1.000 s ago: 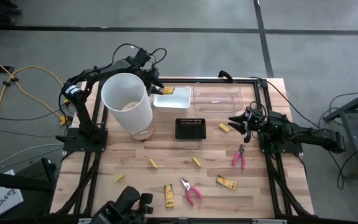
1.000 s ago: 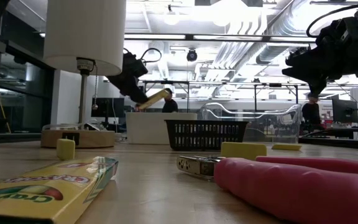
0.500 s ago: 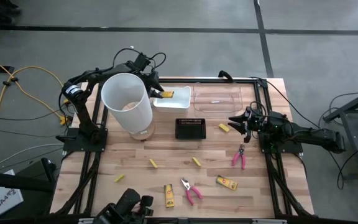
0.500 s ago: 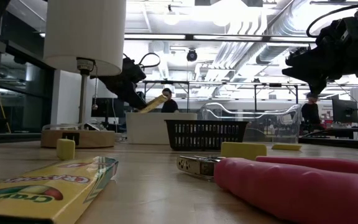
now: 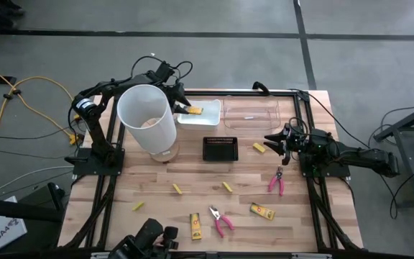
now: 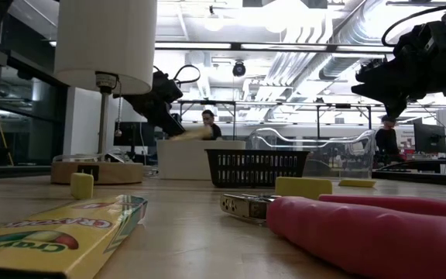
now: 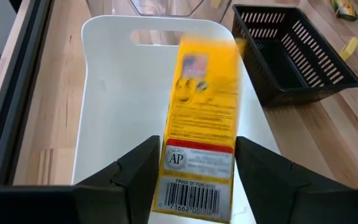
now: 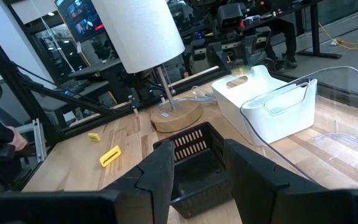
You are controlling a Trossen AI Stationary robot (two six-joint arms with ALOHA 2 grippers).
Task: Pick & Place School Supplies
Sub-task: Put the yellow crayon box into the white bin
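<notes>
Desk (image 5: 157,191): white cylinder (image 5: 146,119) near left edge. White tub (image 5: 205,117) at far edge. Left gripper (image 5: 177,106) over tub, fingers spread, yellow packet (image 7: 202,112) between them, blurred, grip unclear. Right gripper (image 5: 272,141) near right edge, fingers apart, empty. Pliers (image 5: 220,220), packets near front edge.

My left gripper (image 5: 180,108) hangs over the bin (image 7: 104,99) at the table's far edge, a packet (image 7: 201,124) between my fingers — loose, it seems, though its blur leaves that unsure. The basket (image 5: 219,148) sits just in front of the bin, the cylinder (image 5: 146,119) to its left. My right gripper (image 5: 277,142) waits right of the basket, above a small block (image 5: 259,147). Two pliers (image 5: 221,220) and more packets (image 5: 262,211) lie nearer the front edge.
</notes>
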